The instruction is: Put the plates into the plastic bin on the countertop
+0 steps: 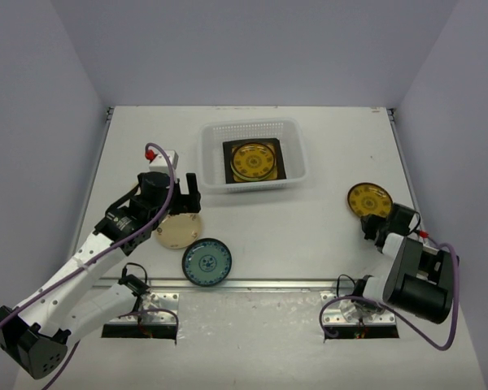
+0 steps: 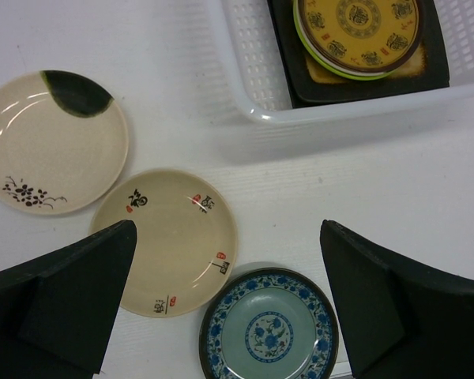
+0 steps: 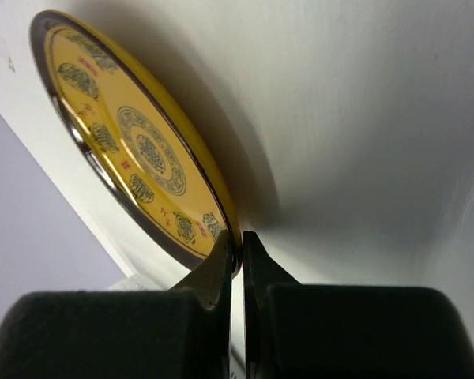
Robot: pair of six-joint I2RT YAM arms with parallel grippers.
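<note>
Pinching the rim of a brown-yellow plate (image 3: 134, 150) on the right side of the table (image 1: 309, 236), well apart from the plastic bin (image 1: 214, 158).
The right end effector (image 3: 238, 251) is pressed together on only the plate's thin edge, so the glossy dish could pivot or slip free once lifted and drop short of the bin. The left end effector (image 2: 226, 229) hangs spread above two cream plates (image 2: 164, 237) and a blue-white plate (image 2: 268, 328), holding nothing. The pinched plate is round, yellow with dark medallions and a brown rim; a matching plate (image 1: 253, 160) tops the bin's stack.
</note>
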